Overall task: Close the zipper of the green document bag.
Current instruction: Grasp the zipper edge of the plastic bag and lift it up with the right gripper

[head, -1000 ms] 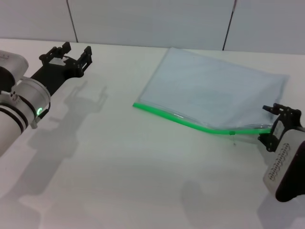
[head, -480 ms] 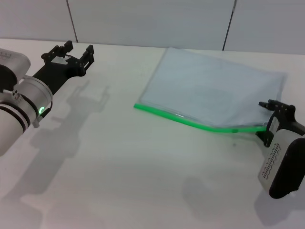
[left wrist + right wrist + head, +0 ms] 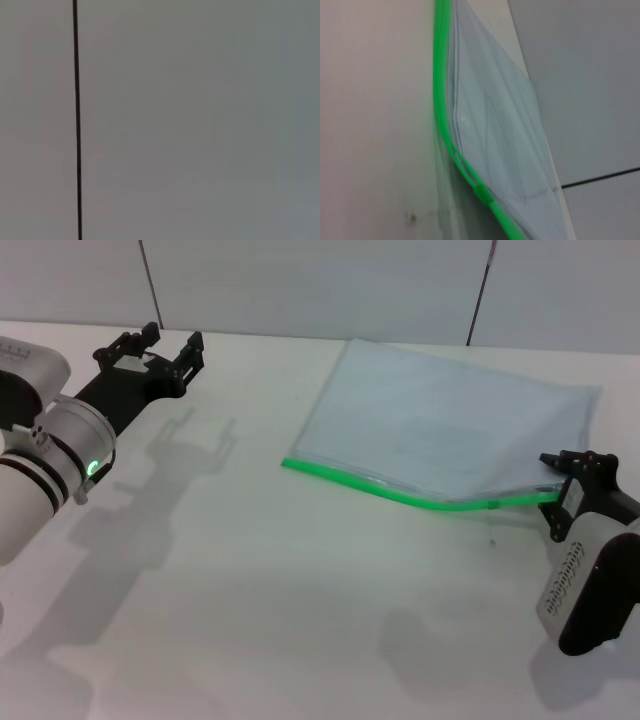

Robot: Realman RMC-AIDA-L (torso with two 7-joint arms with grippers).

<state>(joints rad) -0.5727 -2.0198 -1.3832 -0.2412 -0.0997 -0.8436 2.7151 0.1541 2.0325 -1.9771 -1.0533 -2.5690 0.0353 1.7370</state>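
Your white worktop [image 3: 260, 570] carries the green document bag [image 3: 450, 430], lying flat just ahead of the right claw [image 3: 580, 480] and well apart from the left claw [image 3: 160, 350], which hangs over the bare far-left side with its fingers spread and holding nothing.

The right claw sits at the bag's near right corner, at the end of the zipper [image 3: 400, 496]. Whether its fingers are spread or pinching the corner, you cannot tell from here.

Judge the bag light, thin and floppy: the green edge already bows upward near the right claw instead of lying straight, so expect it to buckle or slide on the smooth worktop if you push on it. One end of the strip will probably need pinning while the other claw draws the small slider tab [image 3: 482, 192], which the right wrist view shows riding the strip, with the pouch mouth gaping beyond it. The tab looks tiny and slick; take it squarely.

Compared with a second ago, the right claw has moved slightly further onto the bag's corner and the strip's bend has grown a little, while the left claw has crept a shade nearer the bag.
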